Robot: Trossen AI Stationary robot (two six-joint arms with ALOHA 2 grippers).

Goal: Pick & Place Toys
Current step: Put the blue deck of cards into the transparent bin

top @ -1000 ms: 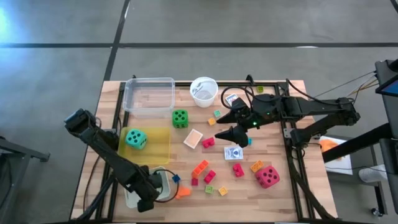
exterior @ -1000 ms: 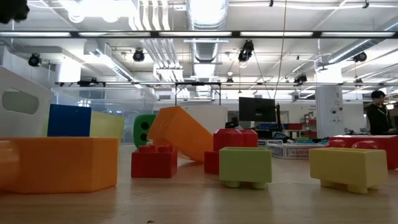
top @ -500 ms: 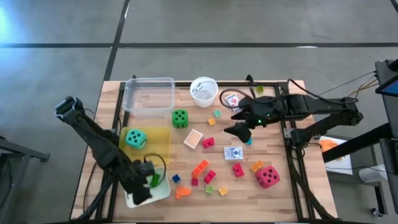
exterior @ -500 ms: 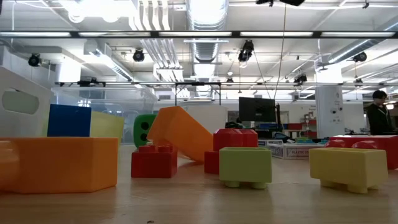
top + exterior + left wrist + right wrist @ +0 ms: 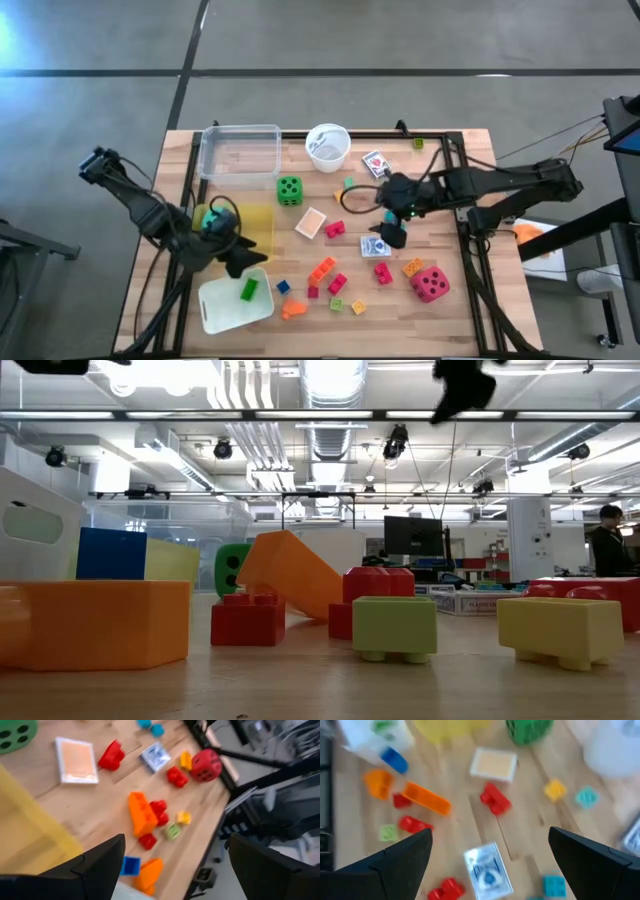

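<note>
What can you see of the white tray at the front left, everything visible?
The white tray is a shallow rounded rectangle, apparently plastic, lying flat and slightly skewed at the table's front-left corner, just in front of the yellow tray. One green block lies inside near its right end. The left gripper hovers open at its back edge; contact isn't clear.

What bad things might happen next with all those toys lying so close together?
The right gripper hangs open above a blue card pack with small blocks close around it, so it might nudge a neighbour or grab the wrong one. The left gripper is open beside the yellow tray and the white tray, which holds a green block; a careless swing might bump either tray.
</note>
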